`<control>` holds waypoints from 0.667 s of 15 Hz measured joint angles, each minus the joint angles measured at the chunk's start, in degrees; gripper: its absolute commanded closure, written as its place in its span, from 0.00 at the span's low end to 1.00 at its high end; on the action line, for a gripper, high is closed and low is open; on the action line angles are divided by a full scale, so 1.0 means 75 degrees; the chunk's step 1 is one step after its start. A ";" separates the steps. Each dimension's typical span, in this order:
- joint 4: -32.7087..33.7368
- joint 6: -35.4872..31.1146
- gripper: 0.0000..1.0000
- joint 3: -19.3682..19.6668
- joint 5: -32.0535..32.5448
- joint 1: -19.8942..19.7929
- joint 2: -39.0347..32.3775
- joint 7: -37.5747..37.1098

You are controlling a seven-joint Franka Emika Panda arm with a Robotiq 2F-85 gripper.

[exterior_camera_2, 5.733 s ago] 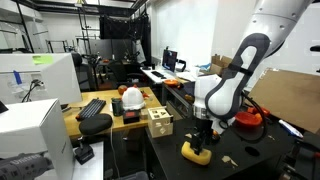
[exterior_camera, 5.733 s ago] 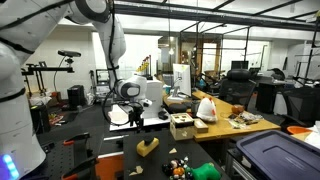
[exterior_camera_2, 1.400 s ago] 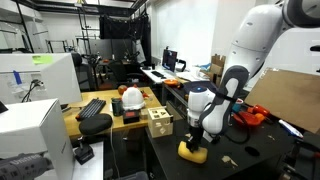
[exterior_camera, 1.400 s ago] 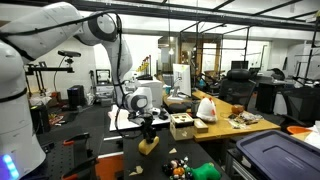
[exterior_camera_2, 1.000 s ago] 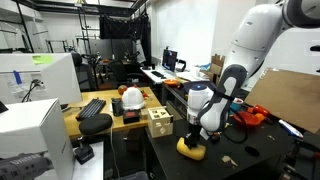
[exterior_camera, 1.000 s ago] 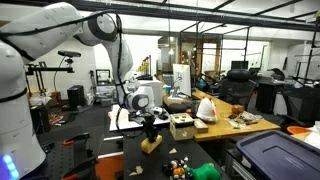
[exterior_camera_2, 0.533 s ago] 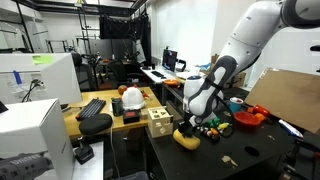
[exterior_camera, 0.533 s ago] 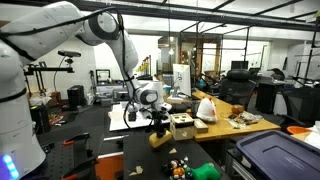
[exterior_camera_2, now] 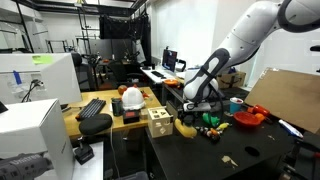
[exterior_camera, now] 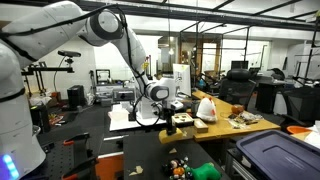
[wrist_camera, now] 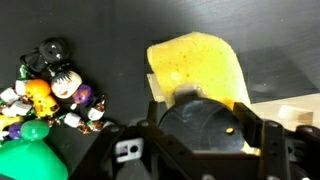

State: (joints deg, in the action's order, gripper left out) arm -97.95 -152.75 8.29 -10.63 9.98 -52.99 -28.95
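Lifted yellow block [wrist_camera: 195, 65], gripped by end effector [exterior_camera_2: 190, 120].

Opposing exterior views across the black table [exterior_camera_2: 252, 152]; wrist view close above it.

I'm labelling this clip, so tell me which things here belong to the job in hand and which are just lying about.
In hand: end effector, shut on the yellow block.
Lying about: toy figures, wooden box, keyboard, orange bowl.
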 measured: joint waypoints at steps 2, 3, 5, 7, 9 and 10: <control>0.0371 0.0409 0.50 -0.0096 -0.0235 -0.0222 -0.0162 -0.0193; 0.0555 0.0544 0.50 -0.0162 -0.0337 -0.0304 -0.0269 -0.0334; 0.0929 0.0721 0.50 -0.0304 -0.0527 -0.0387 -0.0537 -0.0650; 0.1287 0.0731 0.50 -0.0402 -0.0593 -0.0375 -0.0830 -0.1038; 0.1613 0.0731 0.50 -0.0435 -0.0594 -0.0330 -0.1089 -0.1440; 0.1755 0.0731 0.50 -0.0430 -0.0593 -0.0300 -0.1198 -0.1614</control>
State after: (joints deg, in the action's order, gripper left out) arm -84.78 -147.27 5.06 -15.08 7.73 -61.97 -41.06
